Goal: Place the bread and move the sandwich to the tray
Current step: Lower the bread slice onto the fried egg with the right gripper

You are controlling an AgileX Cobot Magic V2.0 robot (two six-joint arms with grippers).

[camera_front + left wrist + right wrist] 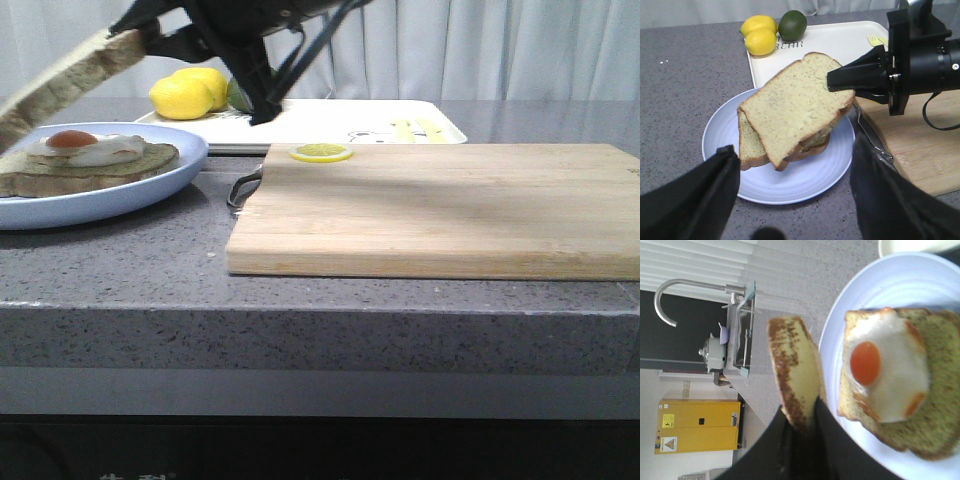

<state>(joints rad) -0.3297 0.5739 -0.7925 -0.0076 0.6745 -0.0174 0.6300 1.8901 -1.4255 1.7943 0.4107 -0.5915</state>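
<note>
The right tool is clamped on one edge of the bread, its two dark fingers pressing the slice from both sides. The slice hangs tilted in the air above the plate, over the sandwich, and I cannot tell whether its lower edge touches the egg. In the front view the bread slants up from the left edge of the picture toward the black right arm, which reaches in from above and across the desk.

The left tool hovers above the near side of the plate with its fingers spread wide and nothing between them.

The pale blue plate holds the sandwich: a bottom slice with a white fried egg and orange yolk on top. Behind the plate lies the white tray, flat on the desk, carrying two lemons and an avocado at its left end, with a small print and yellow marks toward its right. Just beside the plate, in front of the tray, lies a wooden cutting board with a thin lemon slice on its far left corner. A metal handle shows between board and plate.
</note>
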